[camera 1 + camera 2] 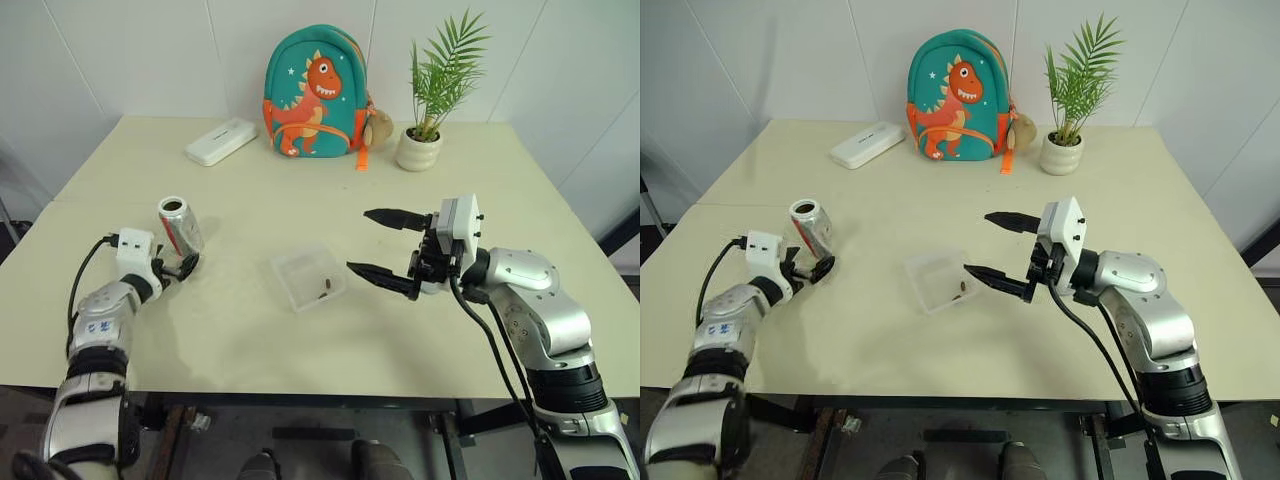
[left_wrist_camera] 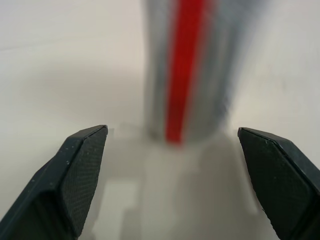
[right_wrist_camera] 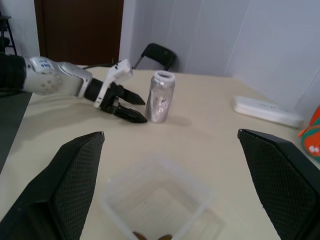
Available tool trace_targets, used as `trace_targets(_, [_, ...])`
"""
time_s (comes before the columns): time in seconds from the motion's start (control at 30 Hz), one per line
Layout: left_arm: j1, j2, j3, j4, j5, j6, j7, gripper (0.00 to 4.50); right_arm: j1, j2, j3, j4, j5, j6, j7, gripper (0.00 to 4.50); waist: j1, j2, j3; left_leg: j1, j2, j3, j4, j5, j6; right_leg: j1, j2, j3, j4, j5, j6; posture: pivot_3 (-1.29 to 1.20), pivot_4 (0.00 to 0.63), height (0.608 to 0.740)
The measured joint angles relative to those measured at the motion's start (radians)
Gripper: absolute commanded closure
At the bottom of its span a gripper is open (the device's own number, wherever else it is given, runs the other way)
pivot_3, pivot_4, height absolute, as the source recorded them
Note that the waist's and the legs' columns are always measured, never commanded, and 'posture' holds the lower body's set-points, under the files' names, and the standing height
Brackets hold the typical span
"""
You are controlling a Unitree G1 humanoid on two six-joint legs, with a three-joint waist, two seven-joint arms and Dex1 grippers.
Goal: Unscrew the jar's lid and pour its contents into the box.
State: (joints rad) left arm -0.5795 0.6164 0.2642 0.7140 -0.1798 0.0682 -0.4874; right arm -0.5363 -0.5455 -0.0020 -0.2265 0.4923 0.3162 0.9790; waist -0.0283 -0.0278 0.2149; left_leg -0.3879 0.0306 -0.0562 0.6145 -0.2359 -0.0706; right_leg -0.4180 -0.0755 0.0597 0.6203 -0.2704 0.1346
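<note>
Left eye view showed the jar upright on the table, uncapped, just beyond the released left gripper. Right wrist view looked into the box between the spread right gripper's fingers, brown contents inside.

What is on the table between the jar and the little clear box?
Nothing. Between the jar and the box only bare table shows in the left eye view.

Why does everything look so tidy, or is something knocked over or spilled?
Nothing is knocked over or spilled. The jar stands upright on the table, open on top, in front of the open left pincer. A few brown pieces lie inside the box, not on the table. I cannot spot the lid.
</note>
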Motion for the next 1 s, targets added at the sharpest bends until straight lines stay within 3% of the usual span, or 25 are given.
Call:
trace_targets(0.2, [0.263,0.1,-0.014,-0.412,-0.008,0.14,-0.076,0.06,0.036,-0.037,-0.018,-0.02,-0.002,-0.002,-0.001,0.0,-0.005,0.0,0.0,0.001,0.001,0.001,-0.001,0.0,0.0,0.0,0.0,0.0,-0.001,0.0,-0.003,0.0,0.15,0.74])
trace_targets(0.4, [0.366,0.23,0.013,-0.653,-0.066,0.13,-0.257,0.06,0.079,-0.112,-0.053,-0.016,0.0,-0.008,0.034,0.0,0.001,0.0,0.0,0.001,0.001,0.002,-0.001,0.0,0.0,0.001,-0.001,0.0,-0.006,-0.008,-0.018,0.0,0.15,0.74])
trace_targets(0.6, [0.356,0.248,0.016,-0.7,-0.152,0.006,-0.461,0.06,0.13,-0.19,-0.101,-0.007,0.053,-0.011,0.143,0.0,0.0,0.0,0.0,0.001,0.001,0.005,-0.001,0.0,0.001,0.003,-0.002,0.001,-0.011,-0.007,-0.018,0.0,0.15,0.74])
trace_targets(1.0, [0.341,0.302,0.016,-0.758,-0.25,0.126,-0.571,0.06,0.111,-0.248,-0.122,0.098,0.055,-0.033,0.25,0.0,-0.012,0.0,0.0,0.001,0.001,0.007,-0.001,-0.001,0.002,0.002,-0.002,0.002,-0.011,-0.006,-0.015,0.0,0.15,0.74])
